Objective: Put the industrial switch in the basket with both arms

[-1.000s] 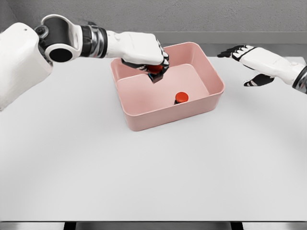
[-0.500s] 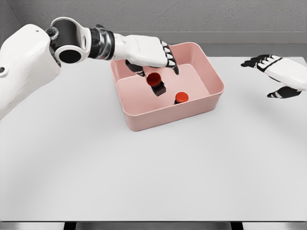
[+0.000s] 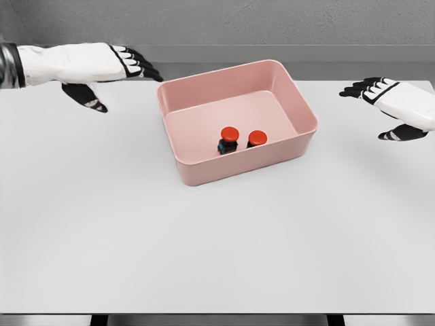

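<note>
Two industrial switches with red round buttons sit side by side inside the pink basket (image 3: 204,173): one switch (image 3: 228,139) with a dark, blue-edged base, the other switch (image 3: 256,138) just to its right near the front wall. My left hand (image 3: 109,64) hovers over the table left of the basket, open with fingers stretched flat toward the basket's far-left corner. My right hand (image 3: 387,102) hangs at the right edge of the view, open and holding nothing, well clear of the basket.
The white table (image 3: 217,244) spreads wide in front of the basket. A grey wall runs behind the table's far edge.
My left hand let go of the switch over the basket; it dropped beside the other one. The left arm then drew back to the left. The right hand shifted right.
</note>
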